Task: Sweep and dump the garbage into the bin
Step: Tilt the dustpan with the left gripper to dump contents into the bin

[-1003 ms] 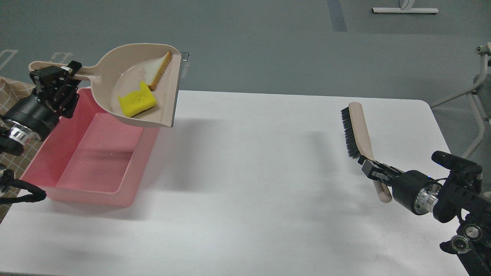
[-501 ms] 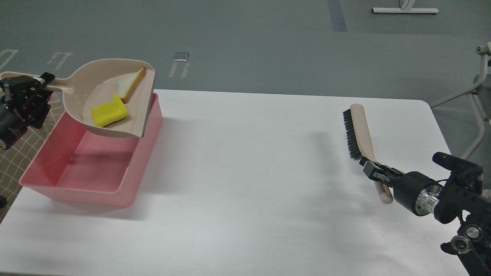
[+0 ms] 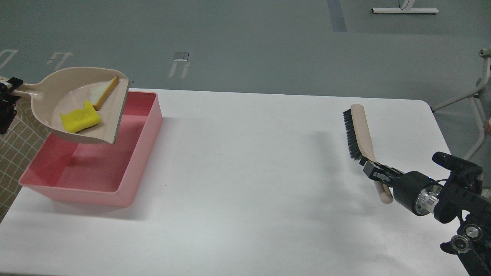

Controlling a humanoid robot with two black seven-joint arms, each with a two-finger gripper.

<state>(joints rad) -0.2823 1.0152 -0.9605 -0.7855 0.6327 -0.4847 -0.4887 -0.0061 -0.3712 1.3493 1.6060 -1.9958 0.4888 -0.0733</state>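
Over the pink bin (image 3: pixel 144 126) the dustpan (image 3: pixel 50 92) has slid leftward, bread (image 3: pixel 102 89) and sponge (image 3: pixel 79 120) aboard; left hand (image 3: pixel 4 105) barely visible, grip unclear; right hand (image 3: pixel 371 168) holds the brush (image 3: pixel 356 132); tipping seems next.

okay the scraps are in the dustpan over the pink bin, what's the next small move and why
Probably tip the dustpan lip-down with the left gripper: the bread wedge and yellow chunk lie inside it, above the empty bin.

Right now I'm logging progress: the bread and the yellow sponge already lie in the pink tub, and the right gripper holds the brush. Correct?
Not quite. The head view shows the bread and yellow sponge lying in the dustpan, held above the pink tub. The right gripper does hold the brush.
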